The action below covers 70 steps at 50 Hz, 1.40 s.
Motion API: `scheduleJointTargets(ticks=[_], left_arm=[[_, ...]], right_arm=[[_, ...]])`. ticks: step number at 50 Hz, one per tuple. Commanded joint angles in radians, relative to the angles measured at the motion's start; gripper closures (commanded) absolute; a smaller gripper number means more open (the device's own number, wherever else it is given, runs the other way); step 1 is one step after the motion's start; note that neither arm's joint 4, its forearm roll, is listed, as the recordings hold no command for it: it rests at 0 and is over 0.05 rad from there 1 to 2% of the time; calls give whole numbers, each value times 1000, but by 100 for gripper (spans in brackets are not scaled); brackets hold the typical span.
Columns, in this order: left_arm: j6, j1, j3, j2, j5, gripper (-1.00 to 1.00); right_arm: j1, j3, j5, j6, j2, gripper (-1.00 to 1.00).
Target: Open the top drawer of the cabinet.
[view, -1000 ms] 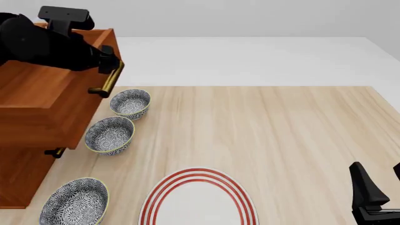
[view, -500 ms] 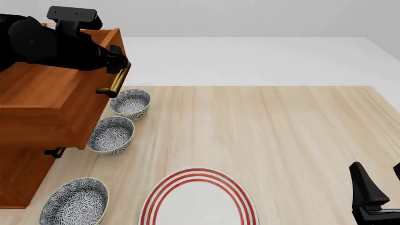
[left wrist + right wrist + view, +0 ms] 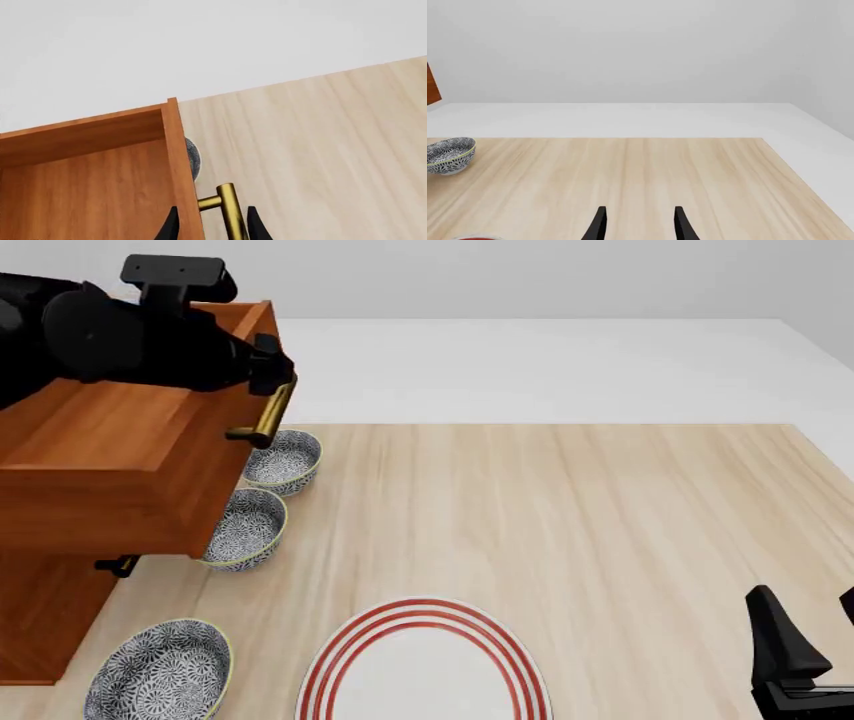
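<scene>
One arm engaged: left gripper [image 3: 210, 227] pinching brass handle [image 3: 230, 210] of top drawer [image 3: 114, 455], partly out of cabinet [image 3: 40, 615]. Bar axis crosswise to fingers; pull dir twd table centre. Right gripper [image 3: 637, 225] spread, well apart.

— Where's the top drawer [image 3: 127, 470]?

— Pulled well out of the reddish-brown cabinet [image 3: 40, 615], its brass bar handle [image 3: 230, 210] between the left gripper [image 3: 210, 229] fingers.

— And the lower drawers?

— Shut, below that gripper.
</scene>
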Motion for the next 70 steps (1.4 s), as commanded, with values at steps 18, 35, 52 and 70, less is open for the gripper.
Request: scheduleJointTargets(ticks=[18, 35, 52, 70], left_arm=[[11, -35, 127, 104, 46, -100], [-26, -83, 132, 110, 44, -100], [-22, -71, 99, 84, 62, -100], [-29, -82, 21, 31, 108, -100]], right_arm=[[0, 0, 0, 0, 0, -100], [0, 0, 0, 0, 0, -100], [0, 0, 0, 0, 0, -100], [0, 0, 0, 0, 0, -100]])
